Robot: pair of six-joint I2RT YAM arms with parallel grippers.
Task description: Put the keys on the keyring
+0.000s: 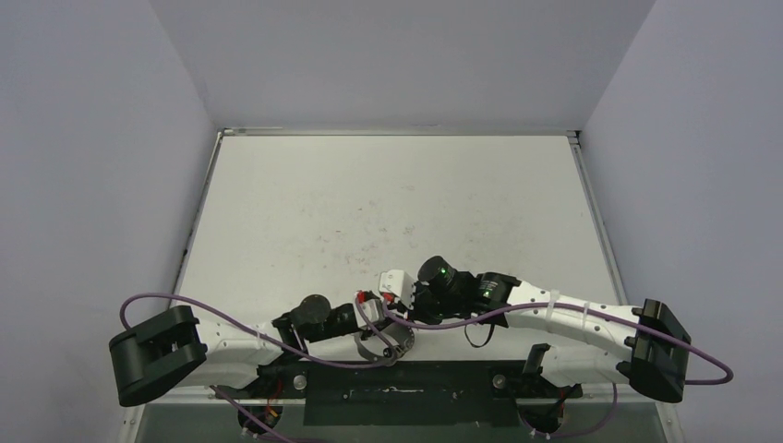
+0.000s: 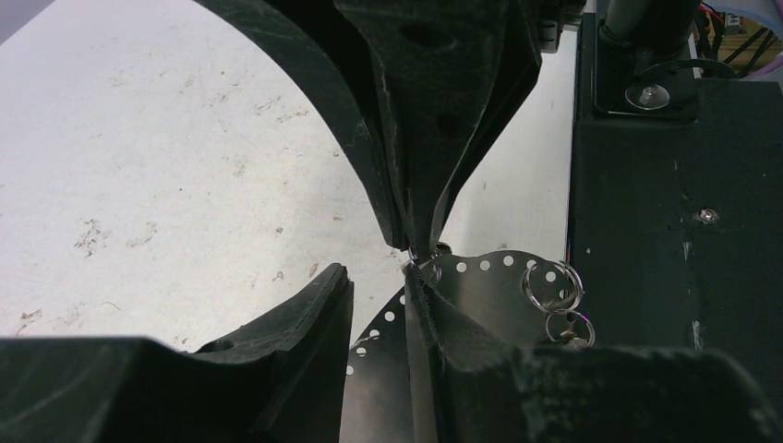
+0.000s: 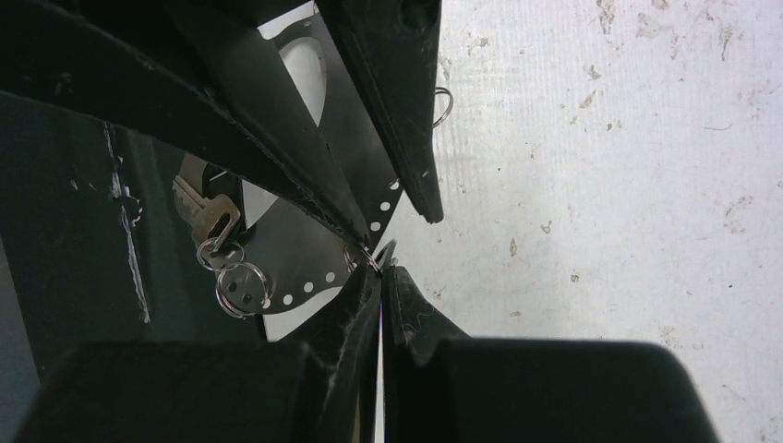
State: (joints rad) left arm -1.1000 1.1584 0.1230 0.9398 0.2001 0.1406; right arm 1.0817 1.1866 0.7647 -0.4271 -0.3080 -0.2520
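The keyring (image 2: 480, 277) shows as a silvery perforated band loop carrying small silver rings (image 2: 551, 281). It stands near the black base in the top view (image 1: 383, 346). A small silver key (image 3: 208, 217) hangs from two linked rings at the band's edge. The black oblong loop shows below the right-hand arm in the top view. My left gripper (image 2: 377, 277) has its jaws apart with the band passing between them, lying against the right finger (image 2: 443, 323). My right gripper (image 3: 380, 268) is shut, pinching a tiny silver ring (image 3: 362, 256) on the band's rim at its fingertips. Both grippers meet tip to tip (image 1: 388, 309).
The black mounting plate (image 2: 665, 240) with screws lies just beside the keyring at the table's near edge. The scuffed white table (image 1: 388, 203) extends away from the grippers. Purple cables (image 1: 434, 323) loop over both arms. A loose wire ring (image 3: 443, 106) shows past the left finger.
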